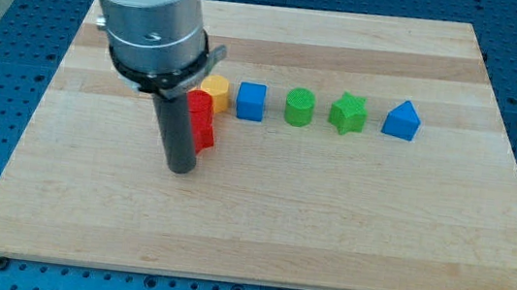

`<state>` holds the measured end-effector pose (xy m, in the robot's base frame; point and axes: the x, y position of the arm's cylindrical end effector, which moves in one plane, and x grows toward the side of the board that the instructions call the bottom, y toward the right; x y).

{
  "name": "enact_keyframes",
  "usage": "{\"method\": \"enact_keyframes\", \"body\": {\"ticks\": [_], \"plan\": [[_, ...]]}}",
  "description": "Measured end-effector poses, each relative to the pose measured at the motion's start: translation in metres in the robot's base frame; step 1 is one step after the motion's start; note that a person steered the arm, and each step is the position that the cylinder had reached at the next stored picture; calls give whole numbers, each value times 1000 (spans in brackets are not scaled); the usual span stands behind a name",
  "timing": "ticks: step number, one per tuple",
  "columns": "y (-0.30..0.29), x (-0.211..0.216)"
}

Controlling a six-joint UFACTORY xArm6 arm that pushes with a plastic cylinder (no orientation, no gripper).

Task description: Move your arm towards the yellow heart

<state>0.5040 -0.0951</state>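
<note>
The yellow heart [216, 91] sits near the board's upper left, partly hidden behind the arm and a red block [202, 119]. My tip [180, 169] rests on the board just below and left of the red block, touching or almost touching its left side. The yellow heart lies up and to the right of my tip, beyond the red block.
A row runs to the view's right of the heart: a blue cube [251, 101], a green cylinder [299, 107], a green star [347, 113] and a blue triangular block [401, 120]. The wooden board [328, 221] lies on a blue perforated table.
</note>
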Motion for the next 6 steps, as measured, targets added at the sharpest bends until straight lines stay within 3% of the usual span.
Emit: {"method": "enact_keyframes", "body": {"ticks": [2,3,4,5,6], "plan": [[49,-10],[26,38],[-41,50],[-88,15],[-94,-25]]}}
